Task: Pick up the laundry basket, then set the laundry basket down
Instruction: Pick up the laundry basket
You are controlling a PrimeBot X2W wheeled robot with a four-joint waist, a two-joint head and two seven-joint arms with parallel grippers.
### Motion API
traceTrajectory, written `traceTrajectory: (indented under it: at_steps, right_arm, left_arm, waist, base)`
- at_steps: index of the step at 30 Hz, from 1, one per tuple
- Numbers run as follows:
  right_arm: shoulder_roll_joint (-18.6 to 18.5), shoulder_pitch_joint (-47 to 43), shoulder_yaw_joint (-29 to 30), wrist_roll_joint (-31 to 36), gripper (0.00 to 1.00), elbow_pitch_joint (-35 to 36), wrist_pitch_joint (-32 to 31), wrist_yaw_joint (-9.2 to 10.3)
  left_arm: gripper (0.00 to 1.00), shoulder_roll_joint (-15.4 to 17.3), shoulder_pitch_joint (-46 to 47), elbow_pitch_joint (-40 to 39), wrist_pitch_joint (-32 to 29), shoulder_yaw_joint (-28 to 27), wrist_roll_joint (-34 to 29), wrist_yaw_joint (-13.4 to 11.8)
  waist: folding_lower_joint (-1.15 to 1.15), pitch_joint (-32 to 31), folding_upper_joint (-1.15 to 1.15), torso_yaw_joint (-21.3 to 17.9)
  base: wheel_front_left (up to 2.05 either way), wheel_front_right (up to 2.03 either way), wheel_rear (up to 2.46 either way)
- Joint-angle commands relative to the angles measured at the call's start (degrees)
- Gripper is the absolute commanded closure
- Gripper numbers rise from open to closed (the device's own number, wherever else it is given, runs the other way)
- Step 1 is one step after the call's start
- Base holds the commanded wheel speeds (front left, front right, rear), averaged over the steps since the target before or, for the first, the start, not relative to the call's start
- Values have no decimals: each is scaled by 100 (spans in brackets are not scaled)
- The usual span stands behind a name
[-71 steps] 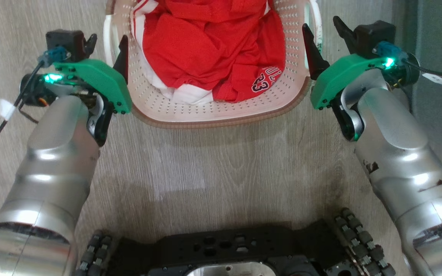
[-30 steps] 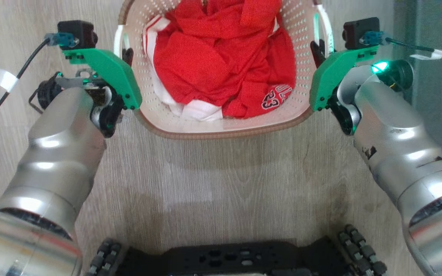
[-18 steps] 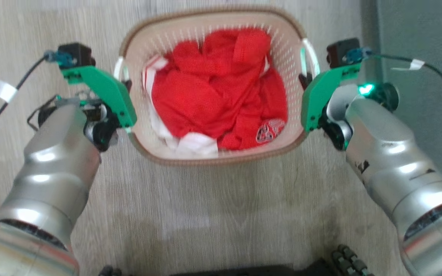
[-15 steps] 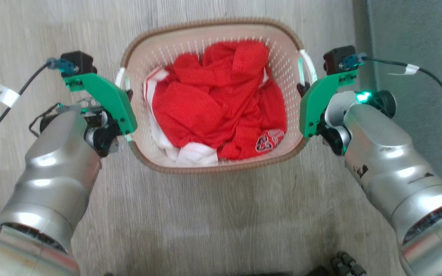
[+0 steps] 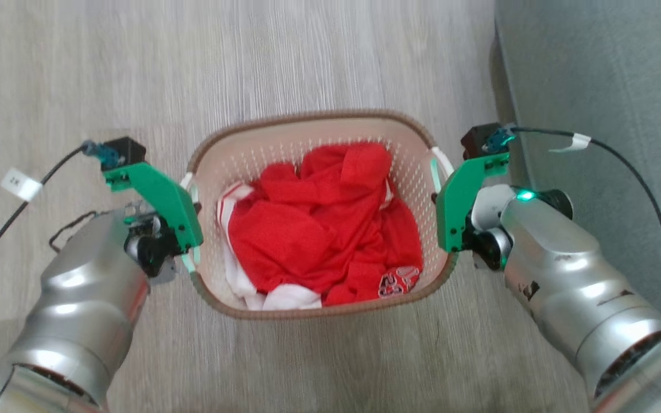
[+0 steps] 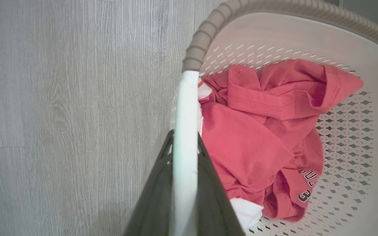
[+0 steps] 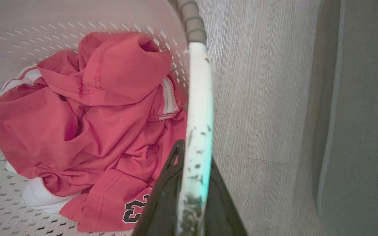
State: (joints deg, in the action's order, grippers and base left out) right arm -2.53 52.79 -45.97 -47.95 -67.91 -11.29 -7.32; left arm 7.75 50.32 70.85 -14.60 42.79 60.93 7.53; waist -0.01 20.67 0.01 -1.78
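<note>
L jaws: clamped on L white handle [image 6: 185, 108] of laundry basket [image 5: 307, 129]. R jaws: clamped on R white handle [image 7: 198, 98]. Basket is betw. the two jaw sets, above wood floor [image 5: 307, 57]; floor contact cannot be told. Red jersey [image 5: 319, 229] lies inside, inboard of both jaws. Grey surface [image 5: 594, 69] is outboard of R jaws.
</note>
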Motion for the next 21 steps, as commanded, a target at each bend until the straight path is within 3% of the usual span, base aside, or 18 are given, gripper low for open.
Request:
traceTrajectory:
  at_steps: [1,21]
  right_arm:
    - [-35,-168,-85,-16,100,12,-57,-17]
    - [-74,-466,-444,-515,100,-180,-875,-17]
  left_arm:
    - [100,406,189,-22,32,-130,50,-4]
    - [100,309,-339,252,-662,-115,353,-11]
  waist:
    - [1,-254,-1,-1]
    - [1,-1638,-1,72]
  base:
    - [0,0,0]
    - [0,0,0]
